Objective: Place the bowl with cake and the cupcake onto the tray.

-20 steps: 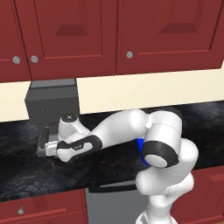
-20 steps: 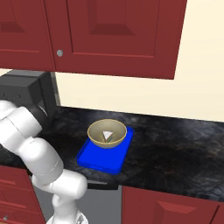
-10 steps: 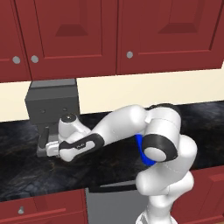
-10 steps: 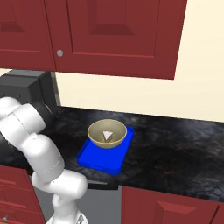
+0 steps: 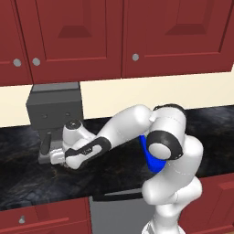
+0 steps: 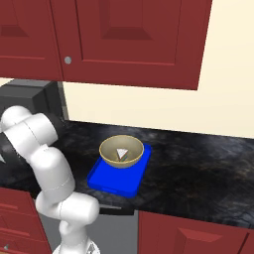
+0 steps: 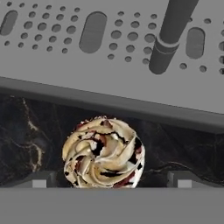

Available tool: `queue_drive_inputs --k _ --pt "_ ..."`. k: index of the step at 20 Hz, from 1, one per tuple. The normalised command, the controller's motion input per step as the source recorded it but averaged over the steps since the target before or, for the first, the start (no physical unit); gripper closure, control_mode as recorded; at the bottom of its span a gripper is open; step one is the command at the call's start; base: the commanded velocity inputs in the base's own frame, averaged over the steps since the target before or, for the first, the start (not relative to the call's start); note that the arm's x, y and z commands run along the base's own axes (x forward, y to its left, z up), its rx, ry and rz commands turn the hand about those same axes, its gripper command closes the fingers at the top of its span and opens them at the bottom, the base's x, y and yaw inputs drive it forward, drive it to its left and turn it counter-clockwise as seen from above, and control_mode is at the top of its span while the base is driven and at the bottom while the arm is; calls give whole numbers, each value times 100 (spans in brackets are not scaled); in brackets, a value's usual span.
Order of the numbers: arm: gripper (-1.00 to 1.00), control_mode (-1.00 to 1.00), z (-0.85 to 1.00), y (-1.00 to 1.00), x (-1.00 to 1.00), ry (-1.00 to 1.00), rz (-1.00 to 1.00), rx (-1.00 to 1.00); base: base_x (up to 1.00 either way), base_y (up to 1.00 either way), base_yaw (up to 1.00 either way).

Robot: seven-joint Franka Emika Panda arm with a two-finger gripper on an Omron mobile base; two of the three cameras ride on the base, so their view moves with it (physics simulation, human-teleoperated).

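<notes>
Lowering slightly, my gripper (image 7: 112, 183) hangs open astride the cupcake (image 7: 104, 152). Risk: closing off-centre beside the coffee machine (image 5: 54, 109) could tip it. Bowl (image 6: 121, 151) sits on tray (image 6: 115, 182).

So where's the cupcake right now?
In the hand view the cupcake sits on the dark counter, just in front of the coffee machine's perforated drip tray, between the open gripper's fingertips.
</notes>
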Motion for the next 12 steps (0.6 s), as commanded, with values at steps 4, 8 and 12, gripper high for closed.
queue_drive_inputs --k 4,8,12 --pt "-100 -100 -25 1 6 0 0 0 0 0 0" --pt "-100 -100 -19 5 8 1 0 0 0 0 0" --pt "-100 -100 -6 11 1 1 0 0 0 0 0"
